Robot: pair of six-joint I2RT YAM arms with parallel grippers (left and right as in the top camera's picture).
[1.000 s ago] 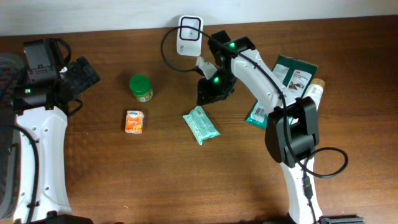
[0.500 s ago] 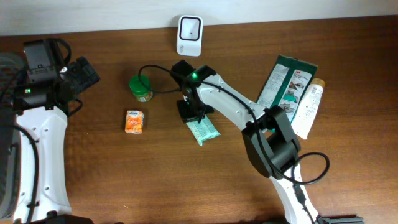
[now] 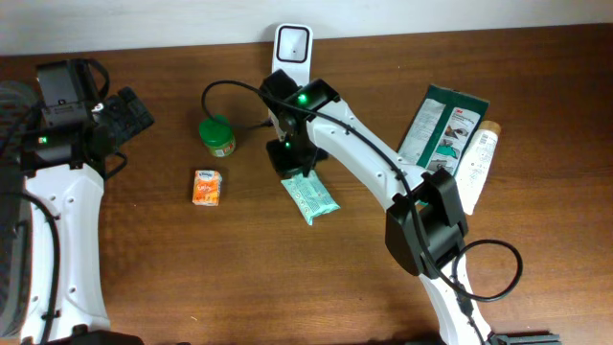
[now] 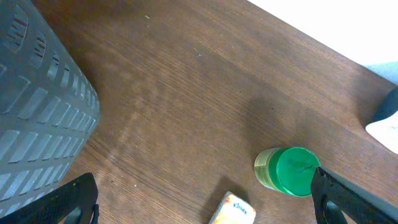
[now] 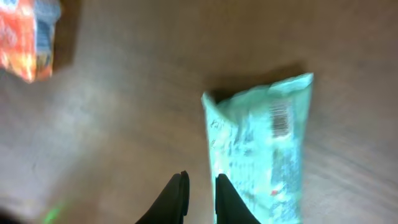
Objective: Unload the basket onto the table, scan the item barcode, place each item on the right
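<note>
Our right gripper (image 5: pixel 201 182) hangs low over the table with its jaws pinched almost together and nothing between them. Its tips are just beside the left edge of the teal soft-pack (image 5: pixel 261 155). That pack lies flat on the wood at mid-table, between the orange Kleenex box (image 3: pixel 206 187) and the green carton (image 3: pixel 442 125), with the white scanner (image 3: pixel 292 46) standing at the far edge beyond it. Its barcode (image 5: pixel 280 118) faces up near the far end.

We judge the pack light, soft and slick-filmed, likely to sag or crumple if squeezed at the middle. We would reopen and pinch across its near short end, leaving the barcode uncovered. Our left gripper (image 4: pixel 202 190) is spread wide and empty, well apart, to the left of the green-lidded jar (image 4: pixel 292 171).
</note>
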